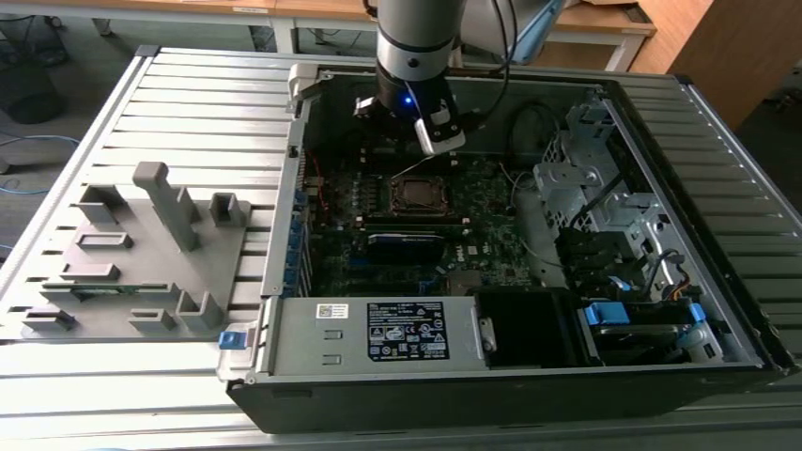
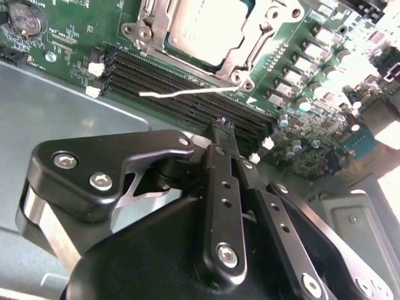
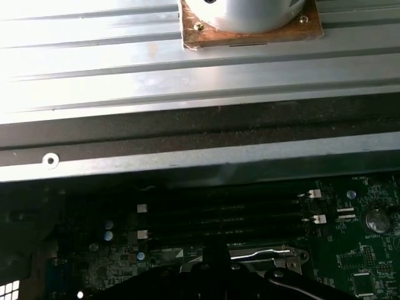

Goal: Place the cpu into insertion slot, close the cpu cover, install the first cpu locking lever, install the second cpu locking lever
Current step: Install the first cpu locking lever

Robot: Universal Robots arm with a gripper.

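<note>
Toward the back of the case, our one gripper is hovering over the memory slots, fingers pinched together, gripping nothing. One cpu is sitting in the insertion slot, one cpu cover framing it, one thin locking lever sticking out free.

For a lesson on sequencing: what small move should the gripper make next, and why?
Probably lower the shut gripper onto the loose locking lever and push it toward its catch: the cpu lies seated, the cpu cover looks closed over it, and the lever lies free above the memory slots near the gripper.
</note>
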